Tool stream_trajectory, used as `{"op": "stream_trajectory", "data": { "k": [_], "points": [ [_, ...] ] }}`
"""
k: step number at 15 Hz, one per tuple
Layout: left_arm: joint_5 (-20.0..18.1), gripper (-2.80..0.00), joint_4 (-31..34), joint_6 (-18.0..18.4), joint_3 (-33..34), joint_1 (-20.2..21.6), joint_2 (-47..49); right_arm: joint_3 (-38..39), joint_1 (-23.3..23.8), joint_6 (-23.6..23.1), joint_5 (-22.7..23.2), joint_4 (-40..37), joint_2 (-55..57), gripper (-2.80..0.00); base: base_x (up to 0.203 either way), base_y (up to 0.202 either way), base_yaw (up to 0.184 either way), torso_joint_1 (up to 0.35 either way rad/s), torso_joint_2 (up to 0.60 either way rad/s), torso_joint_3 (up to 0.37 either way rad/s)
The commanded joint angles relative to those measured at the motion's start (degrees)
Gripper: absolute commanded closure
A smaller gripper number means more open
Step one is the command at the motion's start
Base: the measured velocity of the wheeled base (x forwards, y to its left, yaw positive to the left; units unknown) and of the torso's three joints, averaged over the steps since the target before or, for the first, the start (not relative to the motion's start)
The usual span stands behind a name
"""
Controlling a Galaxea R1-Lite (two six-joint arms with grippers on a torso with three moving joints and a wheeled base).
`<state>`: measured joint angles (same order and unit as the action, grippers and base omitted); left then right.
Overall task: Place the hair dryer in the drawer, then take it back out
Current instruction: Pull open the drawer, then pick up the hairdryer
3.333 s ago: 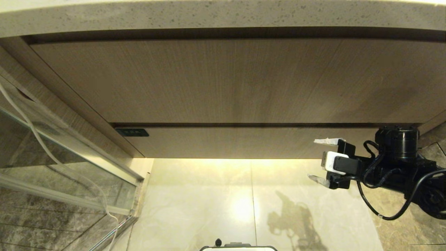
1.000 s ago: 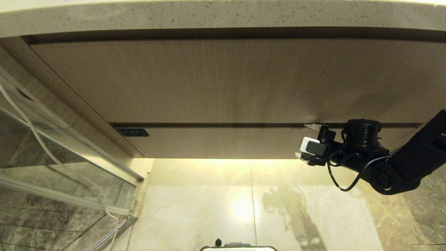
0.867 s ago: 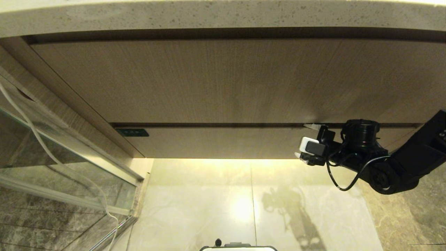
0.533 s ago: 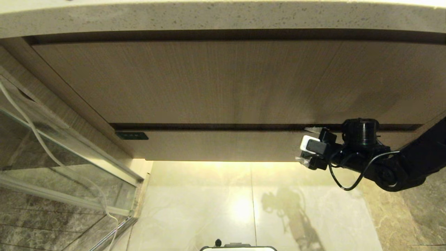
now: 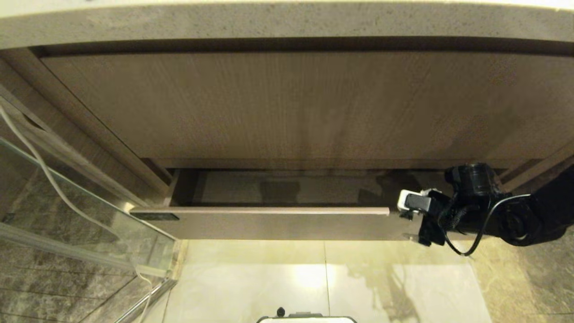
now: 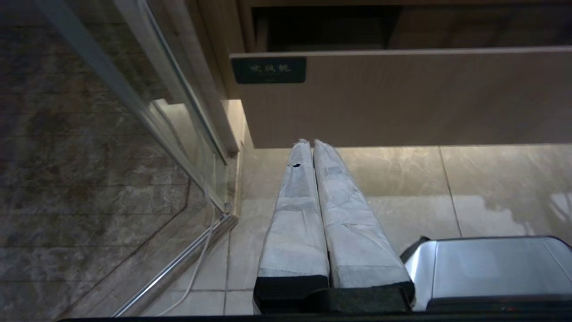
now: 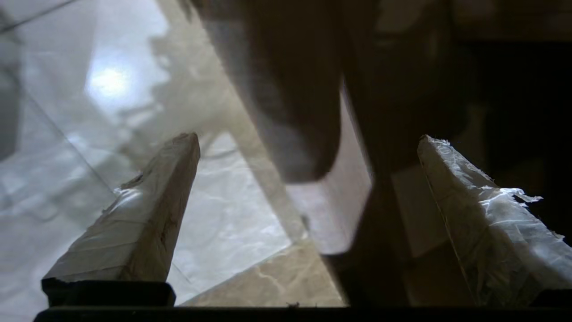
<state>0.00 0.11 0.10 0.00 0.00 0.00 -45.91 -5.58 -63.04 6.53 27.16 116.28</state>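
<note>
The drawer (image 5: 269,224) stands partly pulled out under the taller wood-grain panel, and its shadowed inside shows as a strip behind the narrow front. My right gripper (image 5: 410,217) is open at the drawer's right end. In the right wrist view the right gripper (image 7: 308,139) straddles the drawer front (image 7: 344,214), one finger on the room side and one on the inside. My left gripper (image 6: 311,143) is shut on nothing, low over the floor, pointing at the left end of the drawer (image 6: 402,98). The hair dryer is out of view.
A stone countertop edge (image 5: 287,20) overhangs the tall panel (image 5: 287,103). A glass shower door (image 5: 67,202) with a white cord (image 5: 45,170) stands at the left. A dark label (image 5: 154,216) marks the drawer's left end. Glossy floor tiles (image 5: 314,278) lie below, and my metal base (image 6: 487,268) is close by.
The drawer has slid out toward me, opening a dark strip behind its front. My right gripper has come back with it, still open across the front's right end.
</note>
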Motion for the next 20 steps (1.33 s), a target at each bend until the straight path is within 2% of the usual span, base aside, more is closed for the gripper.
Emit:
{"op": "stream_trajectory", "data": {
  "k": [1, 5, 8, 11, 14, 16, 20],
  "points": [
    [0.0, 0.0, 0.0, 0.0, 0.0, 0.0, 0.0, 1.0, 0.0, -0.5, 0.2, -2.8, -3.3, -2.8, 0.0, 0.0, 0.0, 0.0, 0.0, 0.0],
    [0.0, 0.0, 0.0, 0.0, 0.0, 0.0, 0.0, 5.5, 1.0, -0.3, 0.5, -15.5, -12.5, -2.8, 0.0, 0.0, 0.0, 0.0, 0.0, 0.0],
    [0.0, 0.0, 0.0, 0.0, 0.0, 0.0, 0.0, 8.6, 2.7, 0.3, 0.7, -19.1, -19.1, -2.8, 0.0, 0.0, 0.0, 0.0, 0.0, 0.0],
    [0.0, 0.0, 0.0, 0.0, 0.0, 0.0, 0.0, 10.2, 4.9, 6.7, 0.7, -21.4, -24.1, -2.8, 0.0, 0.0, 0.0, 0.0, 0.0, 0.0],
    [0.0, 0.0, 0.0, 0.0, 0.0, 0.0, 0.0, 13.6, 6.6, 11.9, 1.0, -29.8, -30.4, -2.8, 0.0, 0.0, 0.0, 0.0, 0.0, 0.0],
    [0.0, 0.0, 0.0, 0.0, 0.0, 0.0, 0.0, 14.5, 8.8, 12.4, 1.4, -31.5, -34.5, -2.8, 0.0, 0.0, 0.0, 0.0, 0.0, 0.0],
    [0.0, 0.0, 0.0, 0.0, 0.0, 0.0, 0.0, 14.0, 10.2, 12.6, 1.5, -31.5, -37.4, -2.8, 0.0, 0.0, 0.0, 0.0, 0.0, 0.0]
  ]
}}
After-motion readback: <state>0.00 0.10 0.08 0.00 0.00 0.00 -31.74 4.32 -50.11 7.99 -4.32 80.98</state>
